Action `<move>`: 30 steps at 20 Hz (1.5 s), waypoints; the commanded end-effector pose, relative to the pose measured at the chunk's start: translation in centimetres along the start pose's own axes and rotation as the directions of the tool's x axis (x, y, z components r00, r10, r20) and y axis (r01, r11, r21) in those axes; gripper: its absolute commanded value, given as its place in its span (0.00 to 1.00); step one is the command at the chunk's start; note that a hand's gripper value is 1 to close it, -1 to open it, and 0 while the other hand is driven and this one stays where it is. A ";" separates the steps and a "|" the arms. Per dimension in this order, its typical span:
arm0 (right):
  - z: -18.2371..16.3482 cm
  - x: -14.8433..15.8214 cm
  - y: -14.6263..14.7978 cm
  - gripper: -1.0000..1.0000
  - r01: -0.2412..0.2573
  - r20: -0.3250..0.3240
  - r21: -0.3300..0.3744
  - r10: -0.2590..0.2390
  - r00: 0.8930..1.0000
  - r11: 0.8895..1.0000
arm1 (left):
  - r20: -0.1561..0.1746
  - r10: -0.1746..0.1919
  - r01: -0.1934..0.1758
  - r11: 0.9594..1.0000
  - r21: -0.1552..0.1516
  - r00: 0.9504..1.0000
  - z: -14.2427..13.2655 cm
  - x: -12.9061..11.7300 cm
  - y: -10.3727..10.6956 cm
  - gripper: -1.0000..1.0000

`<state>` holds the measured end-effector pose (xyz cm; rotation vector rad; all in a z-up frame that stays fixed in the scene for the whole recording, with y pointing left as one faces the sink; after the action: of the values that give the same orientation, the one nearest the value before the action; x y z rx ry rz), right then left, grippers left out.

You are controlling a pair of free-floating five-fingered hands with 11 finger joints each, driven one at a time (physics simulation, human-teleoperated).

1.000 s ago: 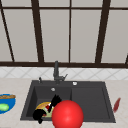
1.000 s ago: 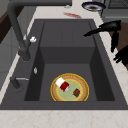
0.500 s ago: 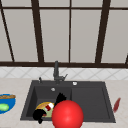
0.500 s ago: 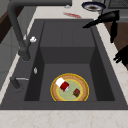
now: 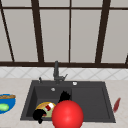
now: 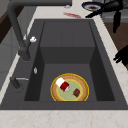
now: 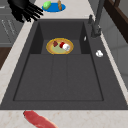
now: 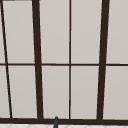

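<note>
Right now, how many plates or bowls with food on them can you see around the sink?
2. A yellow-rimmed plate lies in the sink basin, holding small food pieces. A blue plate sits on the counter left of the sink, with a green item and a brown one. Others may be hidden.

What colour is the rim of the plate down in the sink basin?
The plate has a yellow-orange rim around a pale green centre, clearest in the left side view.

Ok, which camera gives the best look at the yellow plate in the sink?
The left side view: the yellow plate lies close and almost whole. The right side view shows it whole but farther off; in the front view a red ball covers part of it.
</note>
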<state>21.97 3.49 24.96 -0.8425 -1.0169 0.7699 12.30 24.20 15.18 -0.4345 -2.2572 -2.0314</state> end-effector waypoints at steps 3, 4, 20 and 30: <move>1.1 -0.6 -2.1 0.00 -0.106 0.015 -0.007 0.107 0.994 0.994 | 0.000 0.000 0.000 1.000 0.000 1.000 0.0 0.0 0.0 0.50; 1.2 -0.7 -2.5 0.00 -0.113 0.013 -0.007 0.113 0.993 0.994 | 0.000 0.000 0.000 1.000 0.000 1.000 0.0 0.0 0.0 0.50; 3.0 -3.3 -5.8 0.00 -0.189 -0.012 -0.010 0.189 0.982 0.982 | 0.000 0.000 0.000 1.000 0.000 1.000 0.0 0.0 0.0 0.50; 4.4 -5.2 -6.8 0.00 -0.246 -0.032 0.008 0.246 0.969 0.969 | 0.000 0.000 0.000 1.000 0.000 1.000 0.0 0.0 0.0 0.50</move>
<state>17.68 -2.50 29.96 -0.9454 -0.9573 0.8682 12.30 24.20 15.18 -0.4345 -2.2572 -2.0314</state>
